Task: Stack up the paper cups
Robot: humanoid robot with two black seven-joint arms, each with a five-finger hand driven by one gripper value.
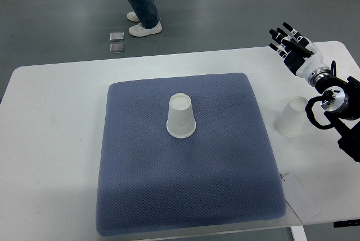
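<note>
Status from my end: stacking not started, as far as I can judge. Largest down:

One table (56, 139), white. One blue-grey mat (185, 196) covering its middle. One person at the top edge, legs and shoes only, standing on the floor well apart from the work. One robot hand in view, the right robot hand (288, 43), over the table's far right corner, fingers spread, holding nothing. I see no left arm.

Two paper cups, both upside down, well apart: cup on the mat (180, 116) near mat centre; cup off the mat (291, 117) on bare table just beside the mat's right edge, just left of my right forearm.

Remaining, by my read: grasp one cup, nest it over the other. Nothing done yet.

Also two small grey squares (117, 42) on the floor.
</note>
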